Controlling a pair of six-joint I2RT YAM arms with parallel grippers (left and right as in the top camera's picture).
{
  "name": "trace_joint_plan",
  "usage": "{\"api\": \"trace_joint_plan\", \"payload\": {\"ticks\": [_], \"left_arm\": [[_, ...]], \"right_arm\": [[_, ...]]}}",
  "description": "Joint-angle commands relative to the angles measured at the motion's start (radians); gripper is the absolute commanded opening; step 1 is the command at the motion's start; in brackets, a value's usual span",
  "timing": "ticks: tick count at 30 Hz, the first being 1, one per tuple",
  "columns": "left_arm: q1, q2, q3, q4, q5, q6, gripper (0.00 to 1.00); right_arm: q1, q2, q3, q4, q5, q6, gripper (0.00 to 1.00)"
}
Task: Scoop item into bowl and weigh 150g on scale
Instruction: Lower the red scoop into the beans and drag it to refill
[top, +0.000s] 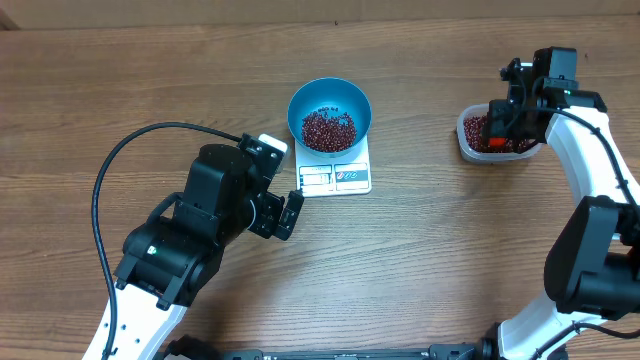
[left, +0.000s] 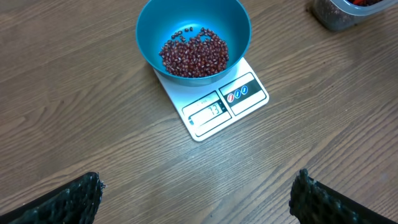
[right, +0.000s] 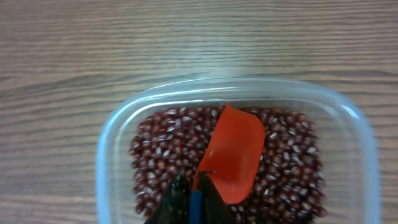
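A bright blue bowl (top: 330, 113) (left: 193, 38) stands on the white scale (top: 335, 176) (left: 214, 102), with dark red beans (top: 328, 129) (left: 194, 55) heaped in its bottom. My left gripper (top: 290, 212) (left: 196, 196) hangs open over bare wood just left of the scale, nothing between its fingers. Over at the right, my right gripper (top: 508, 118) (right: 194, 190) is shut on the blue handle of an orange scoop (right: 235, 155). The scoop's empty blade lies over the beans (right: 286, 158) in the clear plastic container (top: 495, 135) (right: 115, 140).
A black cable (top: 130, 150) loops over the table left of my left arm. The clear container (left: 345, 12) shows at the left wrist view's top right corner.
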Motion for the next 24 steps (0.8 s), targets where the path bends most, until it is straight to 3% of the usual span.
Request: {"api": "trace_joint_plan", "payload": {"ticks": [1, 14, 24], "left_arm": [[-0.006, -0.006, -0.003, 0.001, -0.006, -0.006, 1.0], [-0.006, -0.006, -0.003, 0.001, -0.006, -0.006, 0.99], [-0.006, -0.006, -0.003, 0.001, -0.006, -0.006, 0.99]], "right_arm": [[0.005, 0.017, -0.001, -0.005, -0.138, -0.054, 0.04], [-0.008, 0.017, -0.001, -0.044, -0.227, -0.086, 0.04], [-0.121, 0.017, -0.001, -0.068, -0.369, -0.087, 0.04]]}}
